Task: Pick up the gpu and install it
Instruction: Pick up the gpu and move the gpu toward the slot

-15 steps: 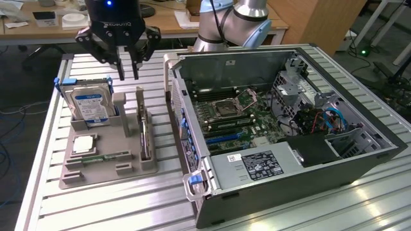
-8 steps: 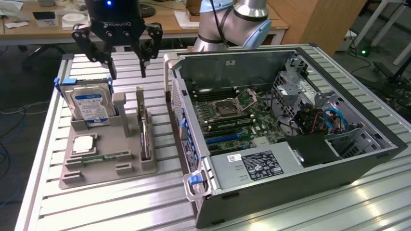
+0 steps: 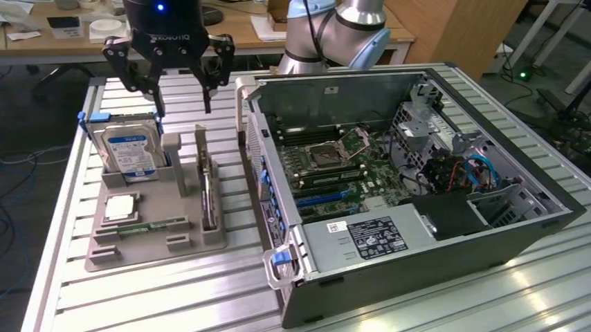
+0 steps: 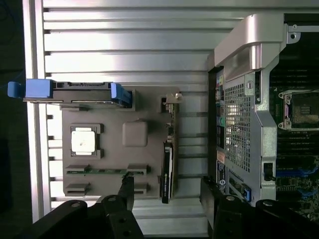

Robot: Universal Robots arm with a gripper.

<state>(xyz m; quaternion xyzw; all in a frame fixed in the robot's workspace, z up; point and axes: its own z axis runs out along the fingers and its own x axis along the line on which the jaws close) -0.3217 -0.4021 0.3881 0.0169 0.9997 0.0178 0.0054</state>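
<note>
The gpu [image 3: 209,197] is a thin dark card standing on its edge in a slot of the grey holder tray [image 3: 157,242]. From the wrist view it appears edge-on as a slim dark strip [image 4: 168,154]. My gripper [image 3: 183,105] hangs open above the far end of the tray, higher than the card and touching nothing. Its two black fingers [image 4: 127,188] straddle the near end of the gpu in the wrist view, with only air between them. The open computer case [image 3: 406,173] lies at the exterior view's right, its motherboard [image 3: 342,173] exposed.
A silver hard drive [image 3: 129,149] with a blue-white label stands in the tray beside my gripper. A processor chip [image 3: 122,206] lies flat and a green memory stick [image 3: 152,225] stands on its long edge in the tray. The case's raised wall [image 3: 263,180] stands close beside the gpu.
</note>
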